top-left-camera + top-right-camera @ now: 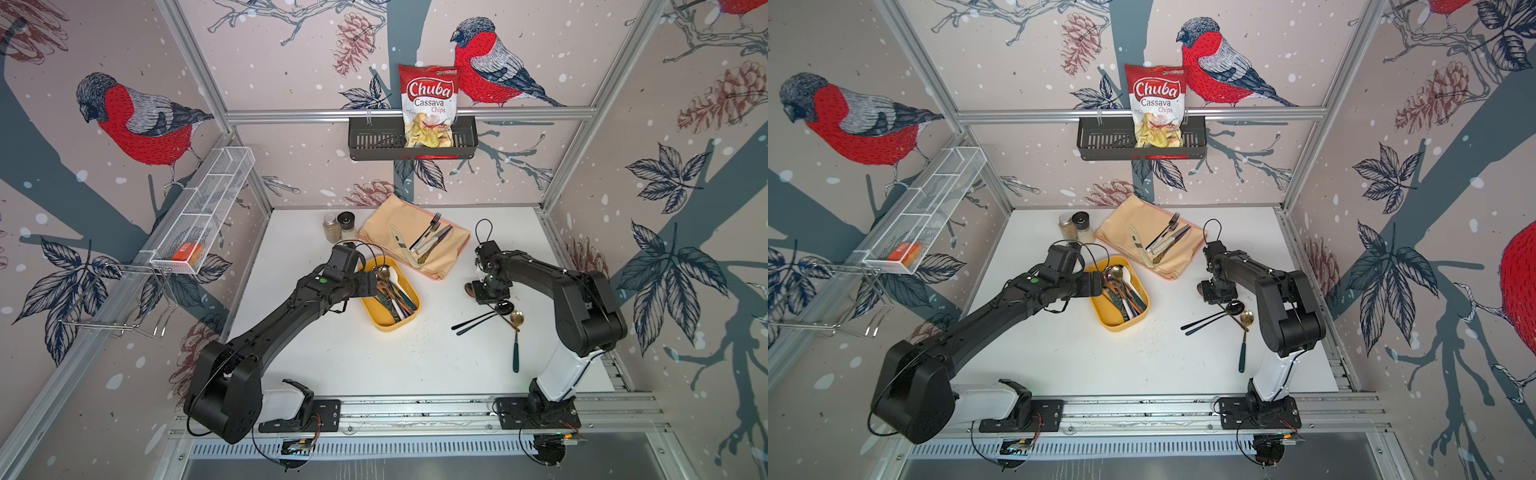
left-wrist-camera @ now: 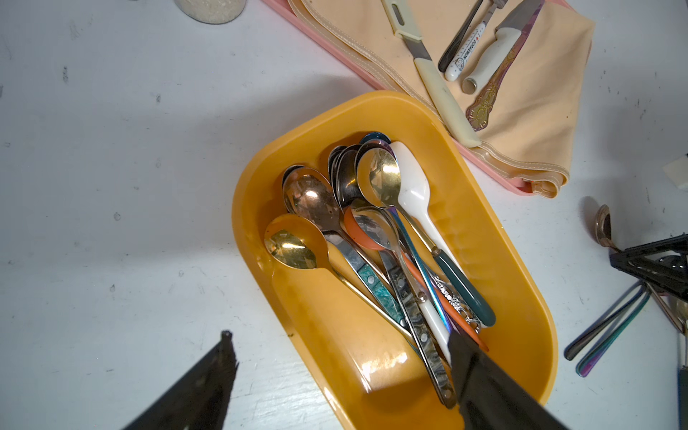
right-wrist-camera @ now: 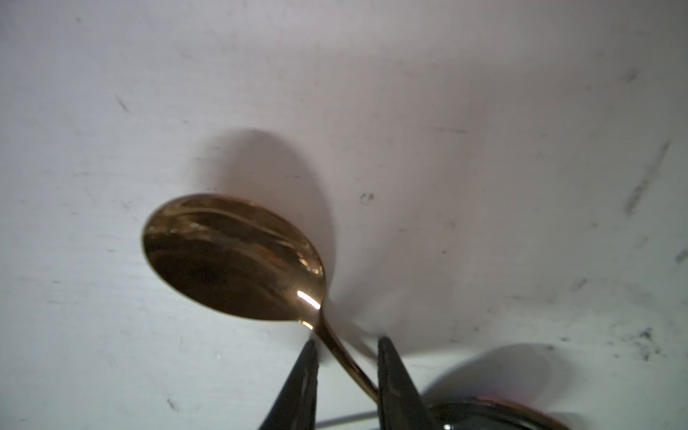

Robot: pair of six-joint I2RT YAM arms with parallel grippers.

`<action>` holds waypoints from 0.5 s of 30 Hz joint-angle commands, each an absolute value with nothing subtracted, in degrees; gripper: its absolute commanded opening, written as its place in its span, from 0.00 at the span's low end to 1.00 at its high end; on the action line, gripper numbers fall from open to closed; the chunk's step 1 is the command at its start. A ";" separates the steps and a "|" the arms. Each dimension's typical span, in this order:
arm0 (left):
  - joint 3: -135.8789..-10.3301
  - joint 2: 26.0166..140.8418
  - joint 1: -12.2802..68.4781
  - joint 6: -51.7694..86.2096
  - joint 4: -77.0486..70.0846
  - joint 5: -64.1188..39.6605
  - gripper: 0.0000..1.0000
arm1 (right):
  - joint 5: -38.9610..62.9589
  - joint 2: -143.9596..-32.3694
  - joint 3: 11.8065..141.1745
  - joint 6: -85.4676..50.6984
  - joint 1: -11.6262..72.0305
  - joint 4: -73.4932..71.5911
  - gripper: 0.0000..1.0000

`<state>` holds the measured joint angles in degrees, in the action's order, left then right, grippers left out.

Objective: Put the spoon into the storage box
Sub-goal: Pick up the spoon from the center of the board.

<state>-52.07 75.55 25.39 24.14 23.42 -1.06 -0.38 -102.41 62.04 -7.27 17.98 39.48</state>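
The right gripper (image 3: 346, 344) is straddling the thin neck of the polished copper-coloured metal spoon (image 3: 231, 257), one black finger on each side just behind the bowl. The fingers are standing narrow, but whether they are actually biting the metal yet cannot be told. The spoon is sitting on the white tabletop (image 1: 332, 353), well apart from the shallow yellow plastic storage box (image 1: 390, 326), out on the right arm's side of it.

That neck is slick, curved and running slantwise across the gap, so it is likely going to twist or slide out if the lift is starting before the pinch is firm. A glossy black spoon (image 1: 504, 308) is lying just beside the gripper, a little farther from the box, and is risking being dragged along.

Over the box, the left gripper (image 2: 338, 335) is hanging spread wide and empty, one finger above the heap of spoon handles inside. It is sitting right in the delivery path. The box is also crowded, so the newcomer could be ending up across the rim.
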 commanded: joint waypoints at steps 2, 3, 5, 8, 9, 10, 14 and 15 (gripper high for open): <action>-51.76 75.15 25.47 24.57 23.82 -0.27 0.91 | -0.11 -103.95 62.05 -6.46 18.74 40.00 0.24; -51.69 75.15 25.48 24.61 23.83 -0.31 0.91 | -0.08 -104.27 62.18 -6.50 18.94 39.99 0.23; -51.68 75.09 25.48 24.68 23.82 -0.19 0.91 | -0.07 -104.75 62.39 -6.50 19.36 40.16 0.20; -51.62 75.06 25.43 24.65 23.84 -0.18 0.91 | -0.07 -105.12 62.73 -6.57 19.76 40.17 0.18; -51.67 75.06 25.43 24.67 23.76 -0.15 0.91 | -0.08 -105.27 62.83 -6.59 19.76 40.26 0.17; -51.68 75.10 25.47 24.69 23.73 -0.13 0.91 | -0.09 -105.36 62.99 -6.59 19.82 40.25 0.17; -51.79 75.19 25.46 24.78 23.64 -0.18 0.91 | -0.39 -105.57 63.50 -6.58 20.27 40.08 0.14; -51.85 75.15 25.42 24.77 23.64 -0.15 0.91 | -0.52 -105.68 63.67 -6.59 20.39 39.99 0.14</action>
<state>-51.77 75.35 25.39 24.21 23.40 -0.89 -1.28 -104.36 64.03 -6.33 19.94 41.15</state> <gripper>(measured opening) 0.908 0.139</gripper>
